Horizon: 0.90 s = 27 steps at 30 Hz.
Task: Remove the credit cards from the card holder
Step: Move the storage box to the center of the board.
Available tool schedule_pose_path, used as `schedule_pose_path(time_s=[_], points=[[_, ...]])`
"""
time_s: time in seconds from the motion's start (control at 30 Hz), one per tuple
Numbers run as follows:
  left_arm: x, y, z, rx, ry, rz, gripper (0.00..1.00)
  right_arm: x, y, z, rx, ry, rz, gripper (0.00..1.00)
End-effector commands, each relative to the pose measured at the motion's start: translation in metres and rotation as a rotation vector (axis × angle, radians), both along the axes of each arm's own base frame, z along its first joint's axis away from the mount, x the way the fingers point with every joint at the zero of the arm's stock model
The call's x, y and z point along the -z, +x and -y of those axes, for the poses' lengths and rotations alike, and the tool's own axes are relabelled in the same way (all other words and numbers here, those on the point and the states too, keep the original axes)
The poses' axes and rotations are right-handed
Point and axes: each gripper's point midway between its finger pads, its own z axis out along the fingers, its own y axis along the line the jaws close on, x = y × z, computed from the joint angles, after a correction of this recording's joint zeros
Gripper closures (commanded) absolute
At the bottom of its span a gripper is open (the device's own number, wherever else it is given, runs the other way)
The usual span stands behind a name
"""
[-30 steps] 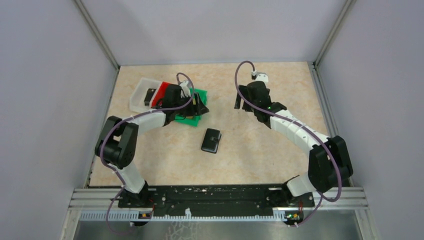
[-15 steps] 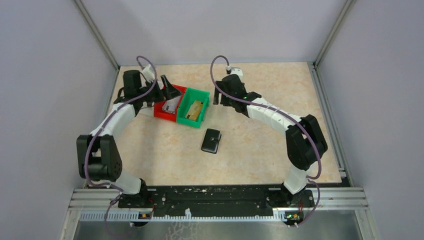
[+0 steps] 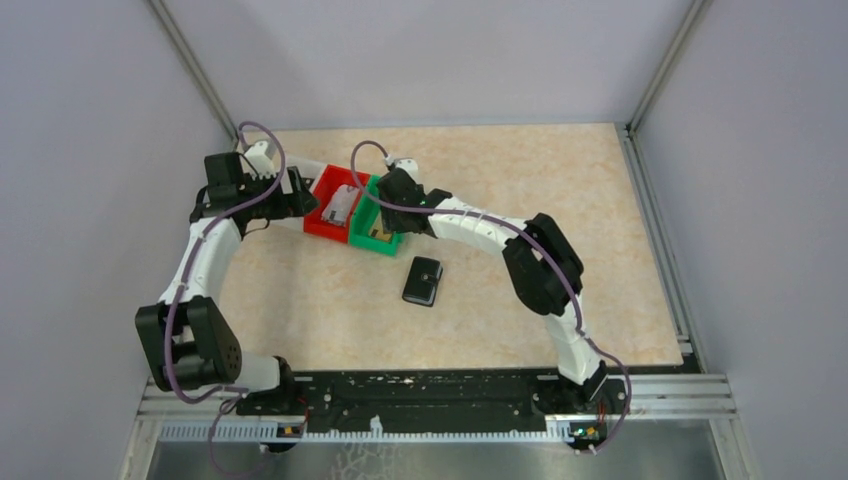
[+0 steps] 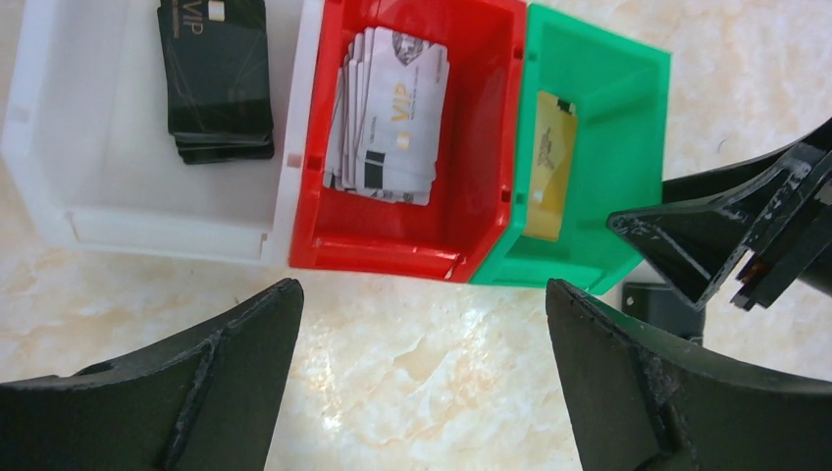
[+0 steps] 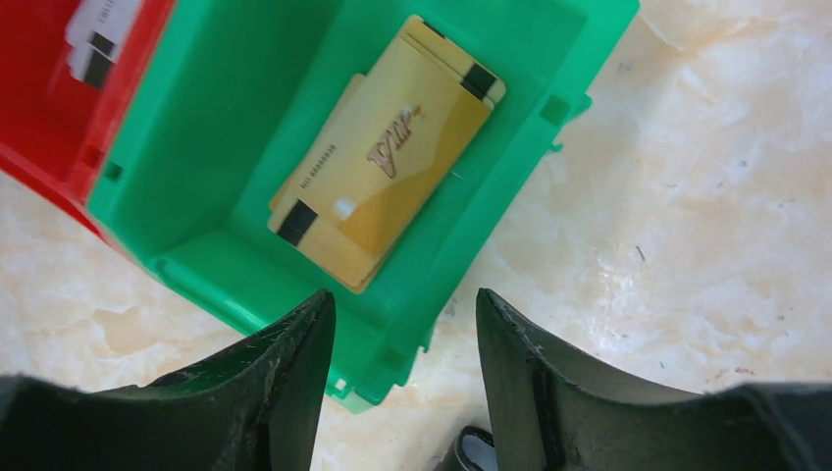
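The card holder (image 3: 423, 281), a small black wallet with a strap tab, lies closed on the marble table, in front of the bins. Black cards (image 4: 216, 74) lie in the white bin (image 4: 98, 211), silvery cards (image 4: 392, 113) in the red bin (image 4: 378, 250), and gold cards (image 5: 392, 147) in the green bin (image 5: 245, 285). My left gripper (image 4: 422, 289) is open and empty over bare table just in front of the red bin. My right gripper (image 5: 404, 299) is open and empty, above the green bin's near corner. Both grippers are apart from the holder.
The three bins stand side by side at the back left, red (image 3: 336, 207) next to green (image 3: 382, 238). My right gripper's fingers (image 4: 726, 235) show at the right of the left wrist view. Grey walls enclose the table on three sides.
My left arm has drawn back to the left, from above the green bin to beside the white one. My right arm has swung left to above the green bin. The card holder has not moved.
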Motion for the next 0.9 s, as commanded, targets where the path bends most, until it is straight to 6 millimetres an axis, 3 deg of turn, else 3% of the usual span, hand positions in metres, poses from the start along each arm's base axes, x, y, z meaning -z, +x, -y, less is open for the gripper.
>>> schedule_pose_path(time_s=[0.0, 0.27, 0.4, 0.57, 0.67, 0.87], points=[[0.007, -0.012, -0.007, 0.031, 0.062, -0.017, 0.01, -0.013, 0.006, 0.007, 0.041, -0.024, 0.030, 0.46], [0.010, -0.009, -0.012, 0.016, 0.088, -0.002, 0.03, -0.020, 0.008, 0.023, 0.076, -0.067, 0.070, 0.46], [0.008, -0.011, -0.011, 0.019, 0.089, 0.003, 0.07, -0.011, 0.013, 0.021, 0.070, -0.080, 0.069, 0.48], [0.008, -0.015, -0.013, 0.026, 0.111, 0.008, 0.12, -0.004, 0.027, 0.031, 0.097, -0.077, 0.050, 0.65], [0.010, -0.017, -0.013, 0.033, 0.121, 0.011, 0.15, -0.004, 0.035, 0.048, 0.135, -0.076, 0.045, 0.78], [0.015, -0.020, -0.008, 0.067, 0.108, 0.010, 0.22, -0.010, 0.042, 0.091, 0.192, -0.112, 0.069, 0.87]])
